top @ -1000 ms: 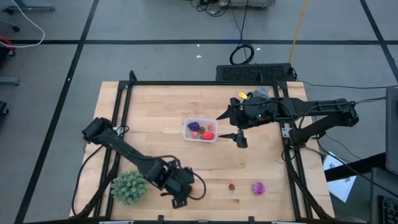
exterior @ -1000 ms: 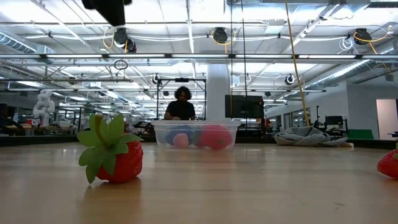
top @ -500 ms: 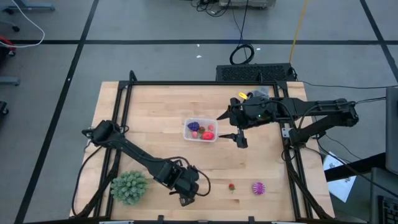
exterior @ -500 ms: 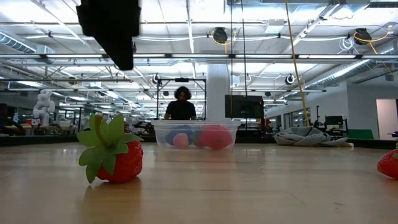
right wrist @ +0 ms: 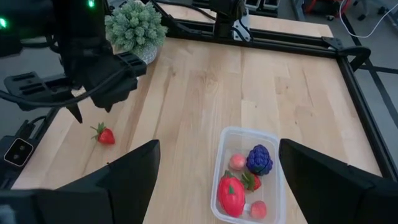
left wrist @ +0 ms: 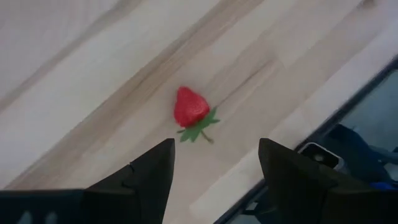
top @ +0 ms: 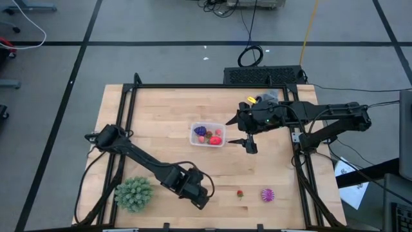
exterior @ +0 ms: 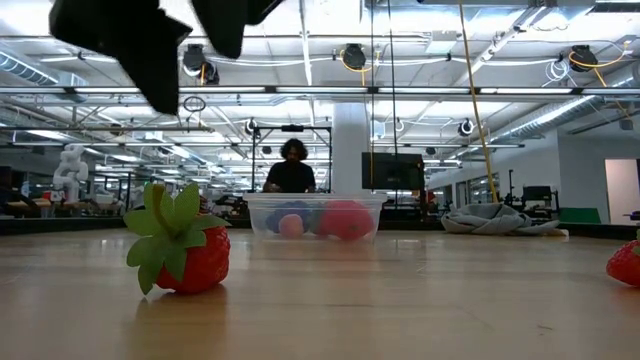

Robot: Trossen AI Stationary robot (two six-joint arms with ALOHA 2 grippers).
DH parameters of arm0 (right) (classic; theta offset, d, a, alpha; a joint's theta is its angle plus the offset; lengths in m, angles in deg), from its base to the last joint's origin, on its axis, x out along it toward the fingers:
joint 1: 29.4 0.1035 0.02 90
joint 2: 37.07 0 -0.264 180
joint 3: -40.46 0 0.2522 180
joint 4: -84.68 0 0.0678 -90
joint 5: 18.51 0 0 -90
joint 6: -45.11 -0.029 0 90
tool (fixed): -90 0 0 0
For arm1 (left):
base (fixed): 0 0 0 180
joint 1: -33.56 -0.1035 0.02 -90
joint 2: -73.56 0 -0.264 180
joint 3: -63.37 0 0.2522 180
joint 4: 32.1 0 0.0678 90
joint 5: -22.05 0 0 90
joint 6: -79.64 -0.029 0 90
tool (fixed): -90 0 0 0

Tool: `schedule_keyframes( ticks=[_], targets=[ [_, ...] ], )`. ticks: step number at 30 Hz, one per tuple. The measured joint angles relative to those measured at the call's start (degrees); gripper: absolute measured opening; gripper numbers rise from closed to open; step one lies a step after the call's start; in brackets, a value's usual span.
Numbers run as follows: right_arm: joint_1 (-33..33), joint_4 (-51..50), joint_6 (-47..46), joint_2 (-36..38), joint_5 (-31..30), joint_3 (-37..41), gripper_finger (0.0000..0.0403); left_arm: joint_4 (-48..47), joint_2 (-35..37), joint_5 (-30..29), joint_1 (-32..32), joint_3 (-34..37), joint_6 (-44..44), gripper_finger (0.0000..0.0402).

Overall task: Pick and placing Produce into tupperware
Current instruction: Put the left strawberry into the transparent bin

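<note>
Left gripper [top: 205, 196] hangs low over the front part of the wooden table [top: 161, 116], just beside the little red strawberry [top: 240, 193] and not touching it. Its two dark fingers [left wrist: 146, 174] are spread apart with nothing between them. Seen from the left wrist, the strawberry [left wrist: 190, 109] lies on the bare wood past the fingertips, with its green leaves pointing toward the table's edge. In the low view the strawberry [exterior: 185, 250] sits close to the camera, with the dark gripper [exterior: 160, 40] up in the air above it.

A small magenta spiky ball [top: 267, 194] lies near the strawberry, on the side away from the left gripper. A big green potted plant [top: 134, 193] sits near the front left corner.

The clear tupperware tub [top: 207, 135] stands in the middle of the table. Inside it, the right wrist view shows purple grapes [right wrist: 259, 159], a large red fruit [right wrist: 232, 196], a small strawberry [right wrist: 251, 181] and two small pink fruits [right wrist: 237, 162].

Right gripper [top: 248, 143] waits in the air just beside the tub, on its right side. Its fingers [right wrist: 134, 177] are wide apart and hold nothing.

Far behind the table, a person [exterior: 291, 168] sits in the room.
</note>
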Motion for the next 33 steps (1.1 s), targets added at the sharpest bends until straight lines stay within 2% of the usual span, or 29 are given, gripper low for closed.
schedule_keyframes(
  ticks=[9, 23, 33],
  targets=[
    [0.0, -0.5, 0.0, 0.0, 0.0, 0.0, 0.032, 0.3, -4.8, 5.3, -1.6, 0.1, 0.0, 0.0237],
    [0.0, -0.5, 0.0, 0.0, 0.0, 0.0, 0.032, 0.7, -6.1, 5.5, -2.9, 0.0, -1.5, 0.0237],
    [0.0, -0.5, 0.0, 0.0, 0.0, 0.0, 0.032, 3.7, -9.0, 8.8, -3.4, 0.0, -3.1, 0.0237]
  ],
)
